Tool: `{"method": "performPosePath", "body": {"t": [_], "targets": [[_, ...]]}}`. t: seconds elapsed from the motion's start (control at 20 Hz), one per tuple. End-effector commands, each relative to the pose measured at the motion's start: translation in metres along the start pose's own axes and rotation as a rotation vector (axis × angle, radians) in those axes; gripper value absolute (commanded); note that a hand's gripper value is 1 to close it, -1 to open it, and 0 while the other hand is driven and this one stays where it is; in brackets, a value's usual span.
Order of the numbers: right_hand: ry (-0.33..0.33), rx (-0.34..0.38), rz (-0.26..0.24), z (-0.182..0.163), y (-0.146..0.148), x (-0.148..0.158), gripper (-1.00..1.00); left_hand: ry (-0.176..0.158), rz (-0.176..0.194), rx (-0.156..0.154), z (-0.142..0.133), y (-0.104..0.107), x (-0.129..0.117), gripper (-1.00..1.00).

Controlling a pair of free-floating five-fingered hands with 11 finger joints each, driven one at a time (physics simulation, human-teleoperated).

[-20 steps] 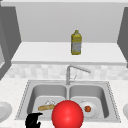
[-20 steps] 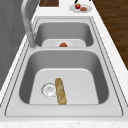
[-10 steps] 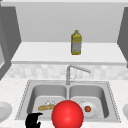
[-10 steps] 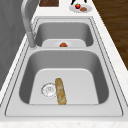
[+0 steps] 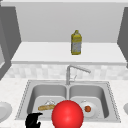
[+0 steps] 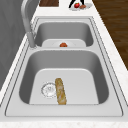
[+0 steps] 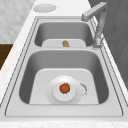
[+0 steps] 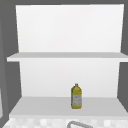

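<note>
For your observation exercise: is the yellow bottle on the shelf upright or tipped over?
Upright. The yellow bottle stands on its base on the shelf, cap upward.

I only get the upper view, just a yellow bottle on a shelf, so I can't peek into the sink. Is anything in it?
Observer: Yes, a bread loaf lies in the left basin, beside the drain.
Operator: And the right one?
Observer: A white plate sits there with a small orange-red fruit on it.
Operator: Where's a hand?
Observer: The left hand is by the sink's front rim, next to a big red ball.
</note>
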Motion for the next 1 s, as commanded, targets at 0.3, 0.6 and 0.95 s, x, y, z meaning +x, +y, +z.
{"method": "performPosePath", "body": {"t": [0.3, 0.6, 0.95], "targets": [[0.008, -0.026, -0.008, -0.004, 0.001, -0.006, -1.0, 0.0, 0.0, 0.0, 0.0, 0.0, 0.0, 0.0], [0.015, -0.118, -0.034, 0.032, 0.008, 0.013, -1.0, 0.0, 0.0, 0.0, 0.0, 0.0, 0.0, 0.0], [0.05, -0.148, 0.003, 0.047, 0.009, 0.028, -1.0, 0.0, 0.0, 0.0, 0.0, 0.0, 0.0, 0.0]]}}
